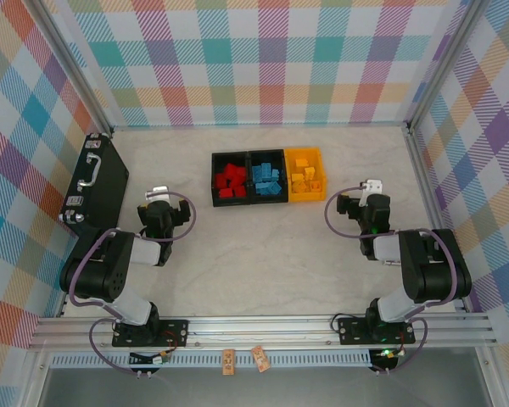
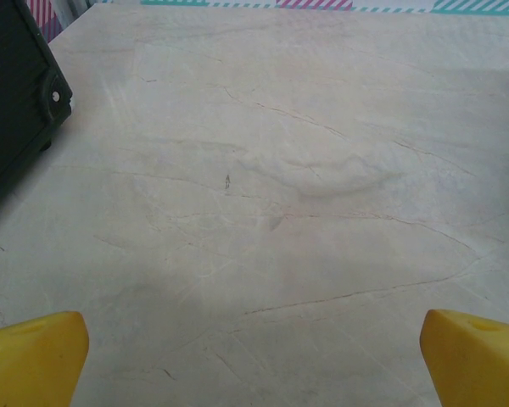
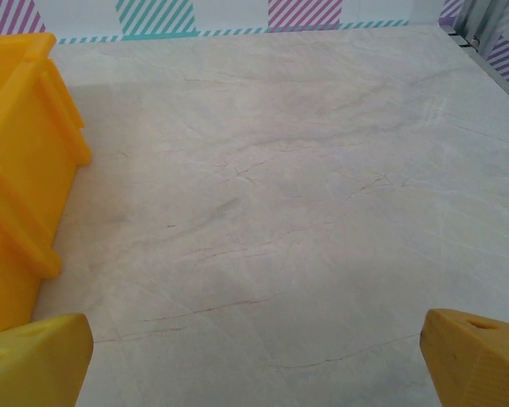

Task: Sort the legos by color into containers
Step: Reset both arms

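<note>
Found the legos (image 1: 266, 179) sorted by color inside the containers (image 1: 248, 153) at the far middle of the table (image 1: 263, 254). Saw the left gripper (image 2: 254, 348) and right gripper (image 3: 254, 348) spread wide, empty, flanking that row.

Bright, even light from overhead falls on the pale table (image 1: 263, 254), leaving only faint, soft-edged shadows close beside the arms. The top view is sharp, though its uprights lean outward at the left and right edges. Both wrist views are softer and hazier, with a dim shadow on the near table and blurred yellow fingertips (image 2: 34, 356) in the near corners.
</note>
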`<state>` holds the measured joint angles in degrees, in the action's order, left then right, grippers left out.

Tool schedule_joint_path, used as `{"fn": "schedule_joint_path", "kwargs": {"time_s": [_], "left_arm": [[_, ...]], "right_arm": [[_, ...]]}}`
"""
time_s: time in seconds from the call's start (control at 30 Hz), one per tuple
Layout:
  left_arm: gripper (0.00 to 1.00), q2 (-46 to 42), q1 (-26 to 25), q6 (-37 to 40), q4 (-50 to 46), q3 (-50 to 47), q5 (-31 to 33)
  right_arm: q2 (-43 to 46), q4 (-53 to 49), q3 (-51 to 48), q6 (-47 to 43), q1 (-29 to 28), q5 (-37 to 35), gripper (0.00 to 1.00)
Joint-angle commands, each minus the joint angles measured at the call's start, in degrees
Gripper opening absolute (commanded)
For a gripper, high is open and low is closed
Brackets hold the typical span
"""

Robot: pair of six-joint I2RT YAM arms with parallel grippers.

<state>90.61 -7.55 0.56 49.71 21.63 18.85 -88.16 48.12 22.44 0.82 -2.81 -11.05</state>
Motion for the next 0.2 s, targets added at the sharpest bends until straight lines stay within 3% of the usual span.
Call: {"fn": "schedule_joint_path", "kwargs": {"time_s": [0.0, 0.17], "left_arm": [[1.00, 0.1, 0.6, 0.3, 1.8, 1.0, -0.8], [1.00, 0.1, 0.6, 0.3, 2.0, 0.9, -0.8]], "right_arm": [[-0.2, 1.3, 0.5, 1.0, 0.3, 2.9, 0.99], [0.2, 1.4, 0.2, 1.0, 0.9, 4.0, 0.99]]}}
